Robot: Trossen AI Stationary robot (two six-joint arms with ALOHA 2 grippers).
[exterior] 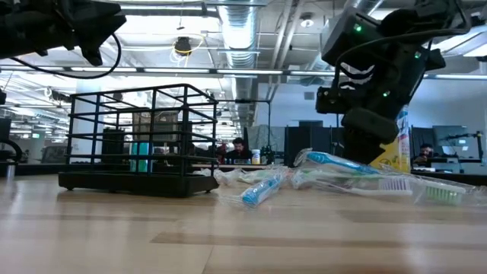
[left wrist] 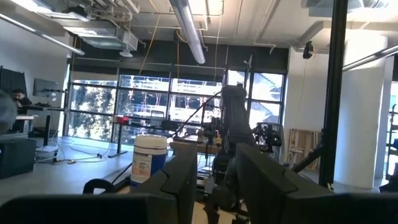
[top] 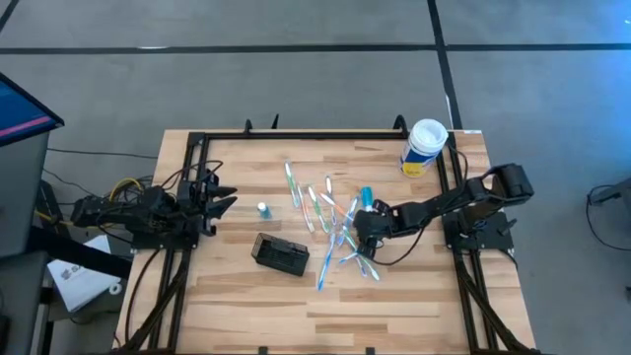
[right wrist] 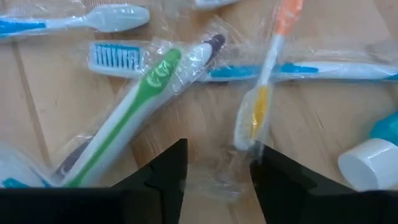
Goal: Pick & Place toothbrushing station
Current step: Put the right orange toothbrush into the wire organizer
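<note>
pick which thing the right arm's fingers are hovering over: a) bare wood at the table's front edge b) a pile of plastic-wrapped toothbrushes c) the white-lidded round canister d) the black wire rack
b: in the high view the right gripper sits over the scattered pile of plastic-wrapped toothbrushes, and its wrist view shows the open fingers just above a wrapped orange-handled toothbrush and a green one.

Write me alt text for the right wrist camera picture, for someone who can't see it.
The right gripper, fingers apart, hangs low over wrapped toothbrushes scattered on the wooden table. Between its fingers lies the head of an orange-handled toothbrush; a green-handled toothbrush lies beside it, blue-handled ones beyond.
</note>
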